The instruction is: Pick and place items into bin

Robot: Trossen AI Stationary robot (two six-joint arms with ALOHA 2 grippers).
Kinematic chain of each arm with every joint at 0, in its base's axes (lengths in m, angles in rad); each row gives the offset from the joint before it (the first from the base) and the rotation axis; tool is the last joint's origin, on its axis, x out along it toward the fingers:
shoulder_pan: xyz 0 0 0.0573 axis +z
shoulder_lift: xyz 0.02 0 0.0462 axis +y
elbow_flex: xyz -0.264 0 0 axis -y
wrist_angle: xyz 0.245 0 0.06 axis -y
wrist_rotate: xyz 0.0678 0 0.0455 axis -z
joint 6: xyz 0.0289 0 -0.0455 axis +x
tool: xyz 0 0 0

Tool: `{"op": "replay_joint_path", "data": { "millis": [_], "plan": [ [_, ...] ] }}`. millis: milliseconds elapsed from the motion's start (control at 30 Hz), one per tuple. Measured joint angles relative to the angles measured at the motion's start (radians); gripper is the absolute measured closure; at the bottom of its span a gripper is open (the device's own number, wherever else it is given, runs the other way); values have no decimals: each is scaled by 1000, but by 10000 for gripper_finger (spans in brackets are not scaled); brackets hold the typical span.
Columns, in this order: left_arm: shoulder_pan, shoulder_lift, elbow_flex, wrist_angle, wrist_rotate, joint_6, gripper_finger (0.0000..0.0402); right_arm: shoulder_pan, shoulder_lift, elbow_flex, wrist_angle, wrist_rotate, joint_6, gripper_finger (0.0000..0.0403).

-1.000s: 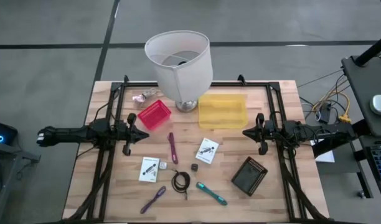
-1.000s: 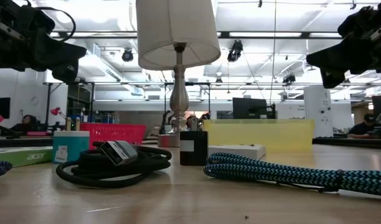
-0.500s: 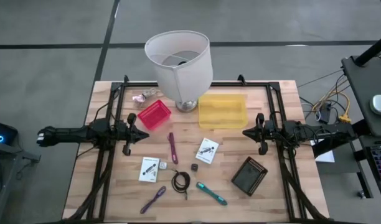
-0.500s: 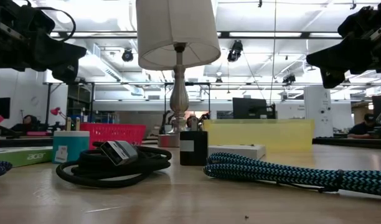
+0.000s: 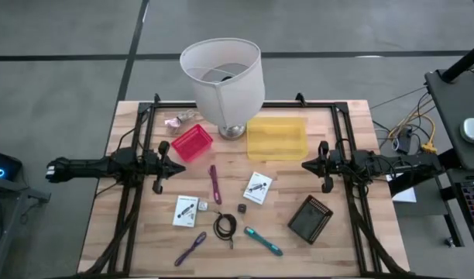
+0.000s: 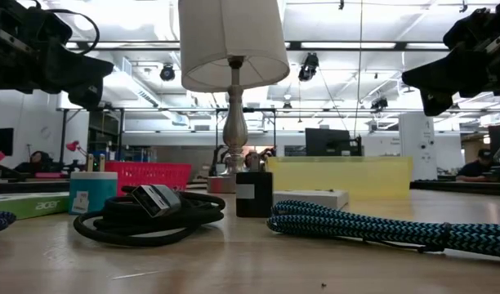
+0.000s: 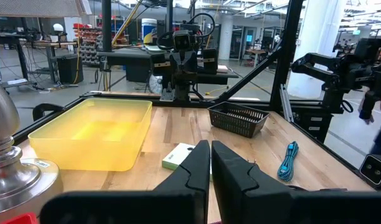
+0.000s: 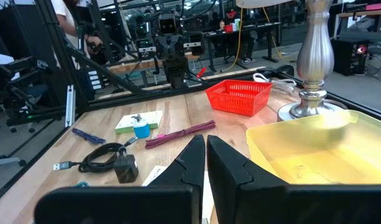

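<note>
High view: the left gripper (image 5: pixel 169 167) hangs near the left edge of the table (image 5: pixel 353 248), the right gripper (image 5: pixel 314 167) near the right edge, both facing the middle. The loose items lie toward the front edge. A purple bundled cable lies closest to the left gripper, its long axis running front to back, so I judge the left arm better placed for it. The yellow bin (image 5: pixel 277 138) sits by the back edge, nearer the right gripper; the red basket (image 5: pixel 192 143) nearer the left.

Low view: the coiled black cable (image 6: pixel 148 216), black cube (image 6: pixel 253 194) and teal braided cable (image 6: pixel 381 227) rest on the table, untouched.

Left wrist view: its fingers (image 7: pixel 193 171) are pressed together, holding nothing.

Right wrist view: its fingers (image 8: pixel 192 163) are likewise together and empty
</note>
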Motion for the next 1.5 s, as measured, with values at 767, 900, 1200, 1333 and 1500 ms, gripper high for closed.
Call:
{"op": "replay_joint_path", "data": {
  "millis": [767, 900, 1200, 1333, 1500],
  "plan": [
    [0, 0, 0, 12, 0, -78, 402, 0, 0, 0, 121, 37, 92, 394],
    [0, 0, 0, 69, -6, -302, 402, 0, 0, 0, 283, 43, 206, 394],
    [0, 1, 0, 194, -12, -523, 402, 0, -1, 0, 535, 56, 366, 394],
    [0, 1, 0, 314, -41, -525, 401, 0, 0, 0, 542, 55, 364, 394],
    [0, 0, 2, 502, -106, -520, 380, 0, 12, 0, 546, 59, 423, 394]
  ]
}}
